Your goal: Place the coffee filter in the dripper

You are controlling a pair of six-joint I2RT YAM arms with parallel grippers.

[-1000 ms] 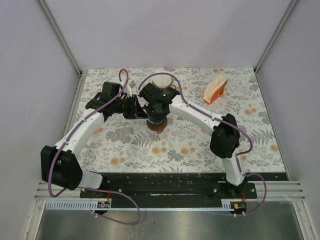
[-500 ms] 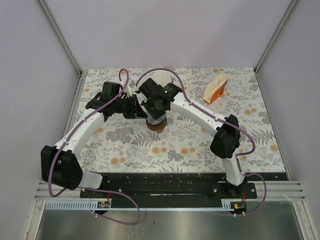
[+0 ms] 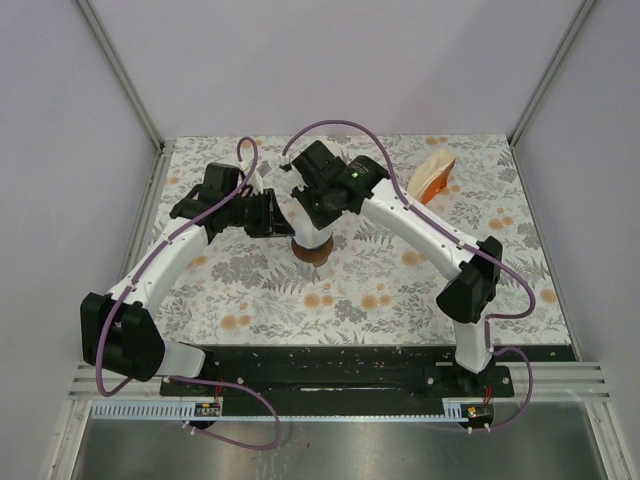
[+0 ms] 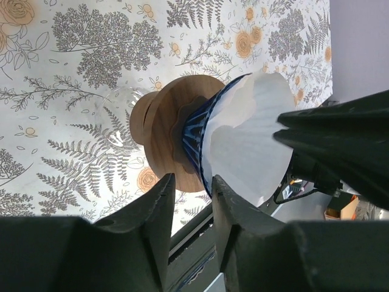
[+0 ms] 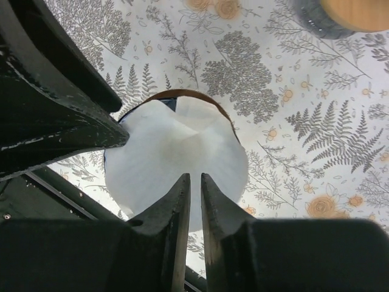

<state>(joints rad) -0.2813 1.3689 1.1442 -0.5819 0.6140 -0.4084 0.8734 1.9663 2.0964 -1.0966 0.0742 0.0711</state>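
Observation:
The dripper [image 3: 312, 250] stands mid-table: a blue cone [image 4: 193, 131] in a wooden collar. The white coffee filter [image 4: 243, 140] sits inside the cone, its rim flaring above the edge; it also shows in the right wrist view [image 5: 176, 152]. My right gripper [image 5: 195, 176] hangs above the filter, apart from it, its jaws all but closed and empty; it also shows in the top view [image 3: 315, 222]. My left gripper [image 4: 191, 179] is at the dripper's left side, narrowly open, tips by the collar and cone rim, nothing seen between them; it also shows in the top view [image 3: 280, 215].
An orange and white filter holder [image 3: 432, 178] lies at the back right of the floral table [image 3: 400, 290]. A dark round object with a wooden top [image 5: 340, 12] stands beyond the dripper. The left gripper's dark fingers [image 5: 55, 115] crowd the dripper's side.
My right arm has risen and swung its wrist back toward the far side, away from the filter. The left arm and the dripper have not moved.

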